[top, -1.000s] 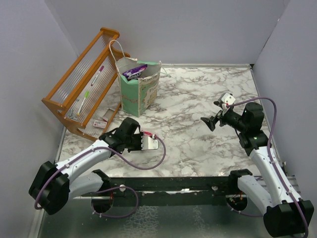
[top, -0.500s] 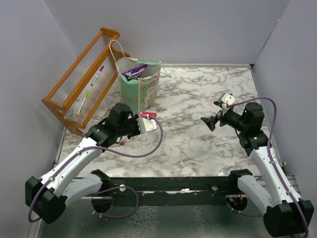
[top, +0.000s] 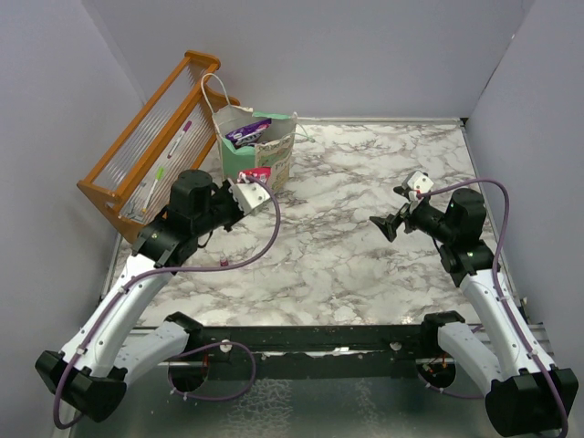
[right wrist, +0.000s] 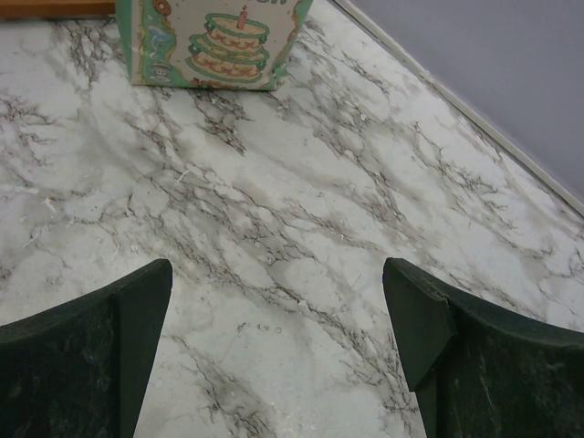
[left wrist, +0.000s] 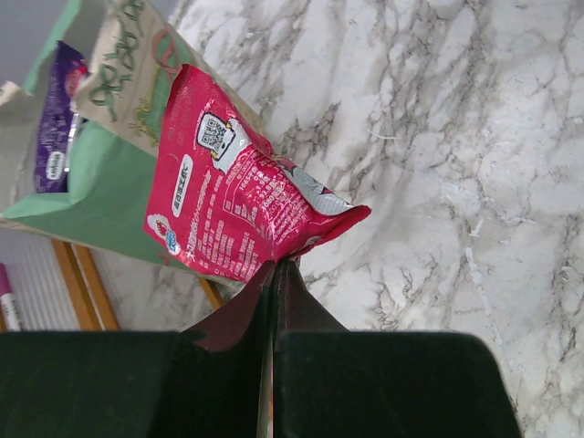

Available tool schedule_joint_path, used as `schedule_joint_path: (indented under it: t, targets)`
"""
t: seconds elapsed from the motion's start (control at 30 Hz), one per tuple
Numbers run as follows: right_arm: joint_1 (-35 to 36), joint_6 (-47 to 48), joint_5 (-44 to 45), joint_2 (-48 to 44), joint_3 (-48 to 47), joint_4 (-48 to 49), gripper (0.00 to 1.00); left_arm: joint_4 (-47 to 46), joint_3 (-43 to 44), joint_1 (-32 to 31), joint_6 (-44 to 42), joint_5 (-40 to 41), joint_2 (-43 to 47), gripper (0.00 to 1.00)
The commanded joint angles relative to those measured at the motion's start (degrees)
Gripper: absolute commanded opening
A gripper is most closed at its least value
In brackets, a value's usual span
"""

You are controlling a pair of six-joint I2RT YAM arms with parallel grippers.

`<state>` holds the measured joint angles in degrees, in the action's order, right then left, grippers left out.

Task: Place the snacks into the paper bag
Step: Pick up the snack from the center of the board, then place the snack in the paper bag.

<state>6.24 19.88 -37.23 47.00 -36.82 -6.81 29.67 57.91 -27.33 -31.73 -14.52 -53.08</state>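
Note:
My left gripper is shut on a corner of a red snack packet, which hangs in the air against the front of the paper bag. The mint-green and cream paper bag stands upright at the back left with a purple snack lying in its open top. That purple packet shows at the left edge of the left wrist view. My right gripper hovers open over bare marble at the right, nothing between its fingers. The bag's cake-printed panel sits far ahead of it.
An orange wooden slatted rack leans beside the bag on the left and holds a few pen-like tubes. Grey walls close the table at the left, back and right. The marble table top spreads between the two arms.
My left arm has swung back and to the left, lifting the red packet from near the table's front up to the bag. The right arm has not moved.

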Motion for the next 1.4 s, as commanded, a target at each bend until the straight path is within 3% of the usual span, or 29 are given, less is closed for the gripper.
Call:
schedule_joint_path:
  t: [0.0, 0.23, 0.5, 0.83, 1.37]
  targets:
    - [-0.4, 1.0, -1.4, -0.3, 0.6, 1.5, 0.99, -3.3, 5.0, 0.3, 2.0, 8.8, -1.3, 0.0]
    - [-0.4, 1.0, -1.8, -0.3, 0.6, 1.4, 0.99, -7.9, 11.5, 1.1, 0.4, 15.7, -6.9, 0.0]
    - [-0.4, 0.9, -2.2, -0.4, 0.6, 1.4, 0.99, -8.4, 21.4, 4.8, 0.0, 14.3, -17.7, 0.0]
    - [-0.4, 1.2, -2.4, -0.8, 0.7, 1.3, 0.99, -5.3, 33.5, 10.6, 10.2, 7.1, -31.3, 0.0]
    - [-0.4, 1.4, -3.2, -0.8, 0.8, 1.3, 0.99, 1.7, 41.1, 17.9, 25.7, -10.5, -42.5, 0.0]
